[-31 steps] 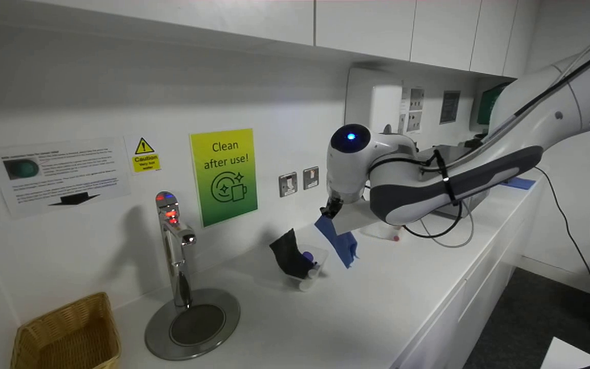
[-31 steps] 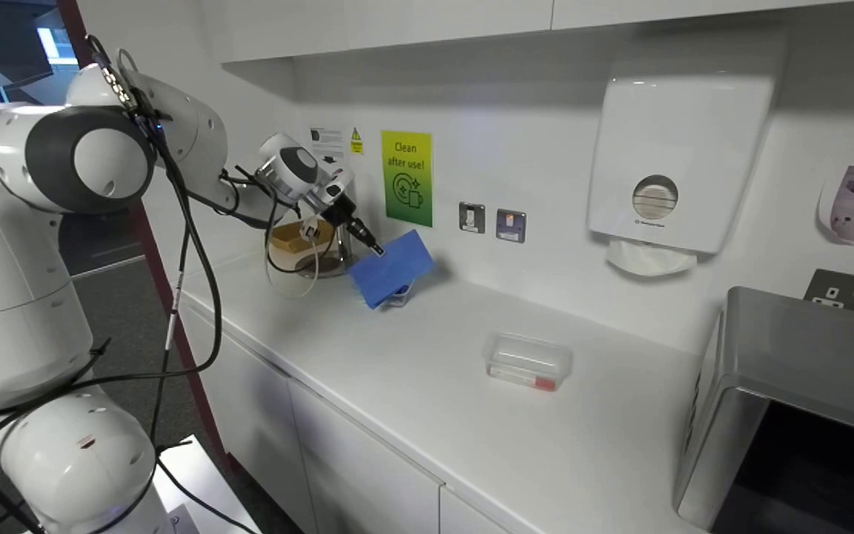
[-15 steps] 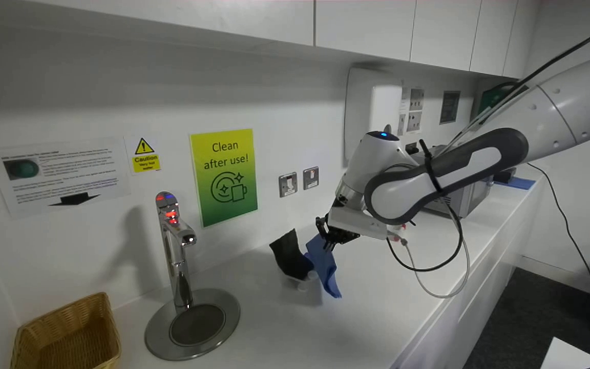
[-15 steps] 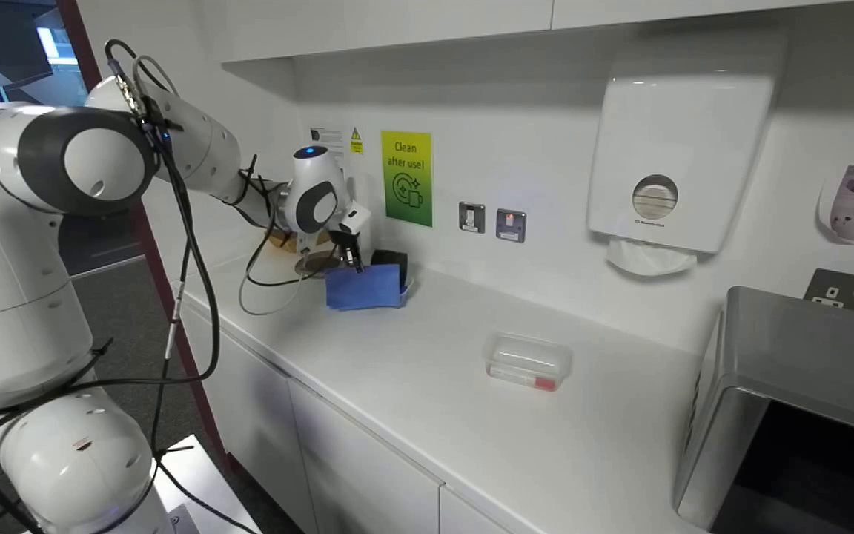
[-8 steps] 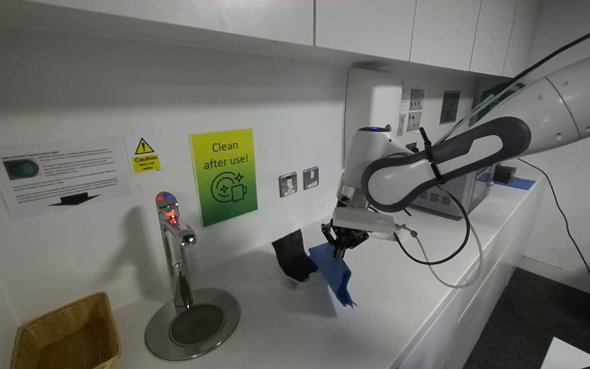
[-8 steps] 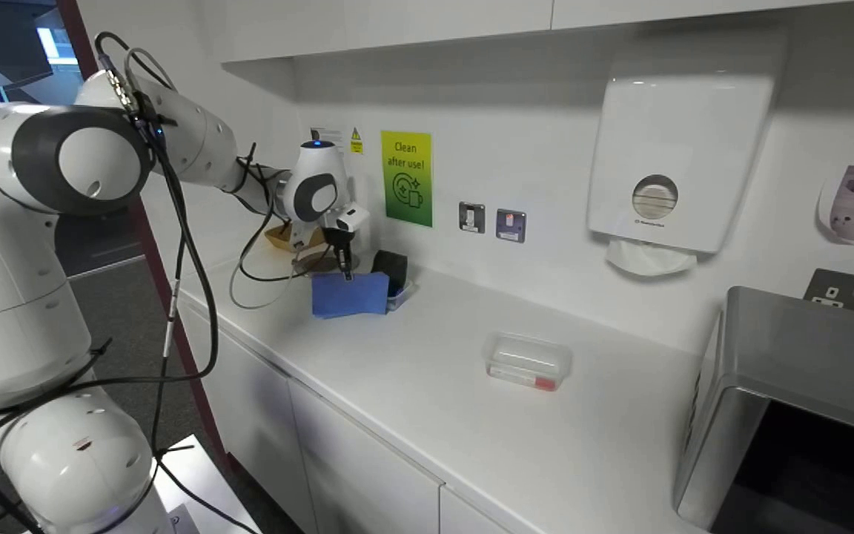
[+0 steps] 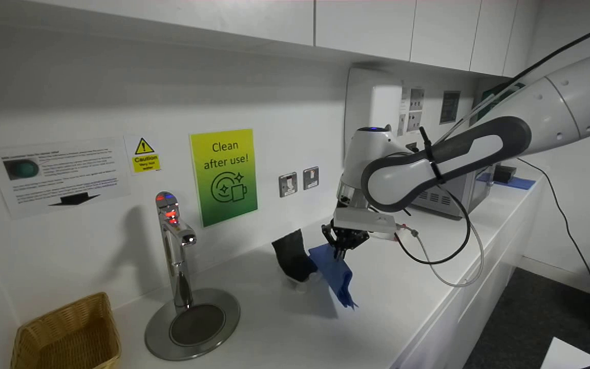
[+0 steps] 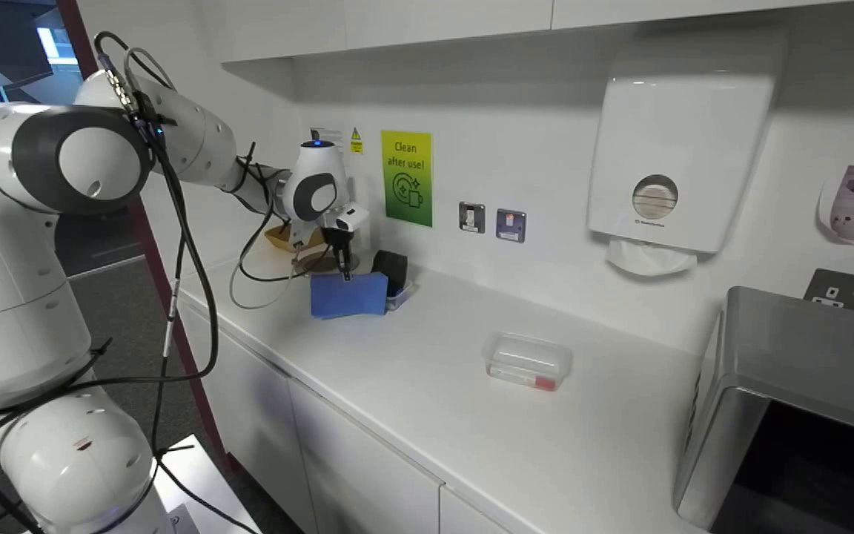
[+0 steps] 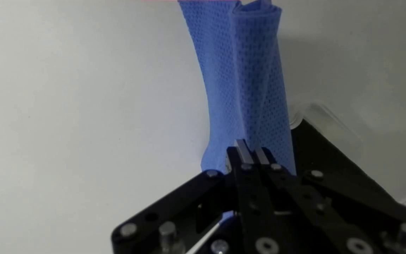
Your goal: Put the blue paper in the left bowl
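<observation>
My gripper points down and is shut on the blue paper, near its upper edge. In the wrist view the fingertips pinch a fold of the paper, which hangs folded between them. In an exterior view the paper hangs just above the counter. A small clear container stands right beside it, partly covered by the paper. A black cloth sticks up out of that container. Another clear container with a red item stands farther along the counter.
A chrome tap rises over a round metal drain plate. A wicker basket stands in the corner. A microwave and a wall towel dispenser are at the other end. Cabinets hang above the white counter.
The gripper has turned from slanted to pointing down. It has carried the paper lower and from over the container to its side. In the last half second almost nothing has moved.
</observation>
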You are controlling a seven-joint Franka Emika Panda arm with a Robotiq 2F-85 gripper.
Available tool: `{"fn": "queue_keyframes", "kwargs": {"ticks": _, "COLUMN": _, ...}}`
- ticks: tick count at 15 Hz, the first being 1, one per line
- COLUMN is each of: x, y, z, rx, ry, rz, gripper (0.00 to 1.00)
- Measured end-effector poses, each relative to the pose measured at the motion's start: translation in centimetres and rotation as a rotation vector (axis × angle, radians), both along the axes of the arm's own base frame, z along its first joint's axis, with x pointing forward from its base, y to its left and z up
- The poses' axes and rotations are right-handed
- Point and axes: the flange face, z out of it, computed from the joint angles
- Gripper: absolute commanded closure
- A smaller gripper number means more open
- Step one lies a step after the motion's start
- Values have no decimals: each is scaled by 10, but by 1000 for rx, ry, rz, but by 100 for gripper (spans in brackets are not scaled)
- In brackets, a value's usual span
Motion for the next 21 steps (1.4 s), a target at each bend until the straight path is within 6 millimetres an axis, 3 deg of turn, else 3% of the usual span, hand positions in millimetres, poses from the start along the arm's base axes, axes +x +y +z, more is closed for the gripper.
{"fn": "queue_keyframes", "kwargs": {"ticks": 9, "x": 3, "y": 0, "z": -3, "rx": -4, "ry": -3, "rz": -15, "gripper": 99}}
{"fn": "queue_keyframes", "kwargs": {"ticks": 21, "x": 24, "y": -9, "z": 40, "rx": 67, "ry": -72, "rz": -119, "gripper": 99}}
